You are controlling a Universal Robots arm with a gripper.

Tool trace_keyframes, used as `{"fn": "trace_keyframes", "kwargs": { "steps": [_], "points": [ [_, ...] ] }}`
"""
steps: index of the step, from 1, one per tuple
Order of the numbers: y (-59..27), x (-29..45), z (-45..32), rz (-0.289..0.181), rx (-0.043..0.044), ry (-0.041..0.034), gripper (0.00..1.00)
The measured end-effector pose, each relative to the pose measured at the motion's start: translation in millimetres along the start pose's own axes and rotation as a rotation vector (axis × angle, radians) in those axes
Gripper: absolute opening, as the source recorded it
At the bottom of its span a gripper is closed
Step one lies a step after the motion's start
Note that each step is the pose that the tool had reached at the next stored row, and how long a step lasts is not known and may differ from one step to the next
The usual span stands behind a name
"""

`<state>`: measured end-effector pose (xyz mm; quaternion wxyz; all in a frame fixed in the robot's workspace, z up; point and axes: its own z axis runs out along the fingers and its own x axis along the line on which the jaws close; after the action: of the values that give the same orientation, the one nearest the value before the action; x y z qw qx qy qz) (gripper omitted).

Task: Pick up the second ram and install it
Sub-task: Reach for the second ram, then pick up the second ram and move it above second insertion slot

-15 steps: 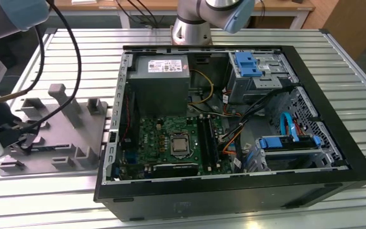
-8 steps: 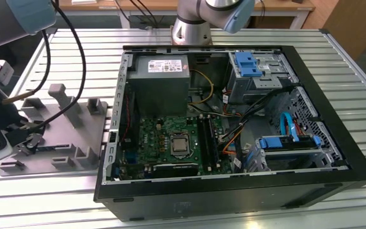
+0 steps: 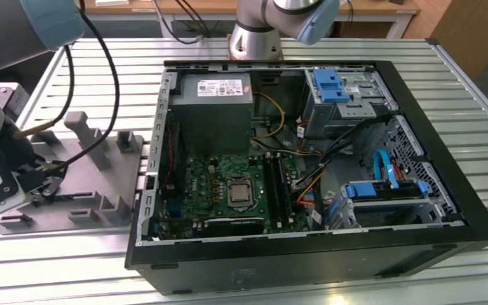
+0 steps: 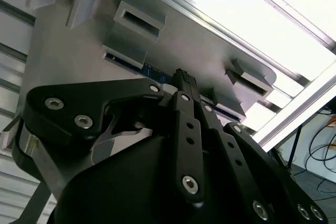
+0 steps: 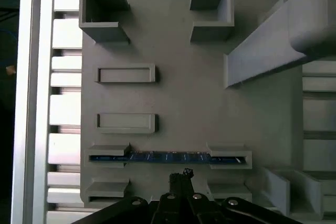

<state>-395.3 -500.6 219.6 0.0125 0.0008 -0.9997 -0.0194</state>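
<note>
1. Grey moulded fixture plate (image 5: 184, 103), one. It lies on the slatted metal tabletop (image 3: 125, 57), at the exterior view's left of the open computer case (image 3: 312, 260).
2. Second ram (image 5: 168, 157), one. We log a dark blue stick standing on edge in the fixture, its ends seated in two end brackets (image 5: 107, 152). It is not yet lifted.
3. Claw (image 5: 185, 173), one. Its fingertips are drawn together with nothing between them. It sits just beside the stick near mid-length, on one face of the board and not around it. We cannot tell whether it touches the board.
4. Step in hand, in our judgement: the pick-up approach.
   - The fingers want spreading enough to straddle the thin board.
   - They should be centred along its length and square to its flat faces.
   - The grip belongs on the faces, clear of both brackets.
   - The lift should go straight out of the brackets, since any tilt could bind the ends.
5. Other fixture features.
   - Rectangular pockets (image 5: 126, 74): two, both empty.
   - A further bracket pair (image 5: 107, 187) on the claw's side: one, apparently empty.
6. Case contents, from the exterior view.
   - Motherboard (image 3: 210, 184): one.
   - Processor socket (image 3: 239, 190): one.
   - Power supply (image 3: 214, 105): one.
   - Blue drive brackets (image 3: 329, 86): two.
   - Long black memory slots (image 3: 276, 184) run beside the socket; we cannot count them with confidence.
</note>
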Motion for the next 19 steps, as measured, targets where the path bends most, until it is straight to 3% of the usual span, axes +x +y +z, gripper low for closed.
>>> {"fn": "trace_keyframes", "kwargs": {
  "steps": [4,19],
  "points": [
    [8.7,-0.3,4.3,0.001,0.0135,-0.0002,0.10],
    [11.0,-0.3,5.0,0.001,0.0138,-0.0001,0.10]
  ]
}}
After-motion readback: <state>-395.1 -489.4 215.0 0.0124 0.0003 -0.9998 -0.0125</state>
